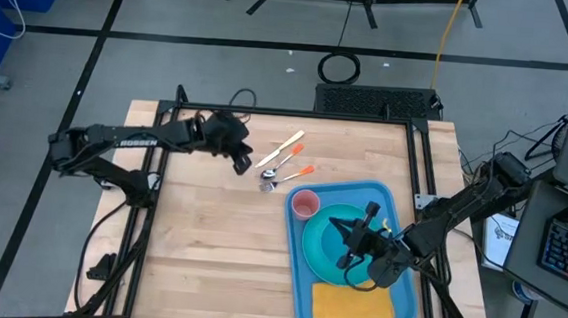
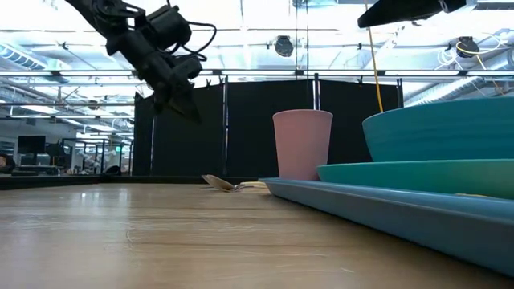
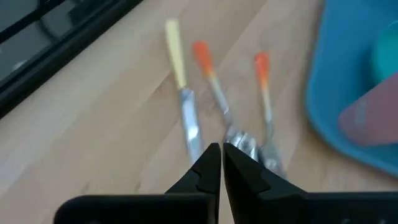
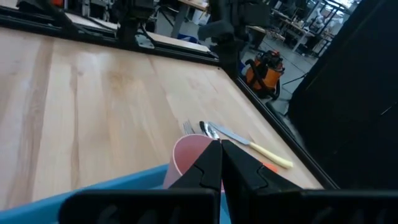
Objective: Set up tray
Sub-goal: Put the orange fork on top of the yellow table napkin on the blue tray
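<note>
Already the tray at the table's right front corner held plate, bowl, pink cup and napkin — cutlery lay outside, under the closed, empty left gripper; right gripper closed, empty.

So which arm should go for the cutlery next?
Left, probably. The left gripper hangs shut right beside the knife, spoon and fork on the bare wood, while the right gripper sits shut over the plate on the tray.
</note>
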### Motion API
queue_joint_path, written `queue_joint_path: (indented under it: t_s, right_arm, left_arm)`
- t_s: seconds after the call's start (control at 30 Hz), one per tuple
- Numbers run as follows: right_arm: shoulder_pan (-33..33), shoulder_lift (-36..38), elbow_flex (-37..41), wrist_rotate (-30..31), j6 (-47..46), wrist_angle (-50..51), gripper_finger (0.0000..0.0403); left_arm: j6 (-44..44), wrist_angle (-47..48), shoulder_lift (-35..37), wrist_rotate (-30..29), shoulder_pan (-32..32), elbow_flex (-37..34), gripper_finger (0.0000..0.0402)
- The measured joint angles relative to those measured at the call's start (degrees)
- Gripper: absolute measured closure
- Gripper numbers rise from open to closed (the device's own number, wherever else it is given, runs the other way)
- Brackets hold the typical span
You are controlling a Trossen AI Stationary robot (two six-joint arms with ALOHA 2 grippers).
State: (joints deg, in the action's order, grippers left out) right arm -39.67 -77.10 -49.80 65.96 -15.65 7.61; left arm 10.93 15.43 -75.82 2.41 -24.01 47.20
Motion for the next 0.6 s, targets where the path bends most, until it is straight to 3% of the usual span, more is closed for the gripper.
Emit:
queue_joint_path:
  t_s: [0.13, 0.3, 0.6]
  right_arm:
    - [0.01, 0.03, 0.0, -0.12, -0.06, 0.77, 0.0403]
    - [0.27, 0.03, 0.0, -0.33, -0.48, 1.65, 0.0403]
    - [1.95, -0.02, 2.14, -4.6, -1.18, 0.34, 0.0403]
  left_arm:
    - [-2.39, -4.82, -0.96, 8.17, 0.16, 0.01, 0.0373]
    - [-7.43, -6.65, -4.74, 8.6, 3.41, 0.04, 0.0318]
    - [-6.77, -10.55, -12.43, 9.53, 5.84, 0.07, 0.0213]
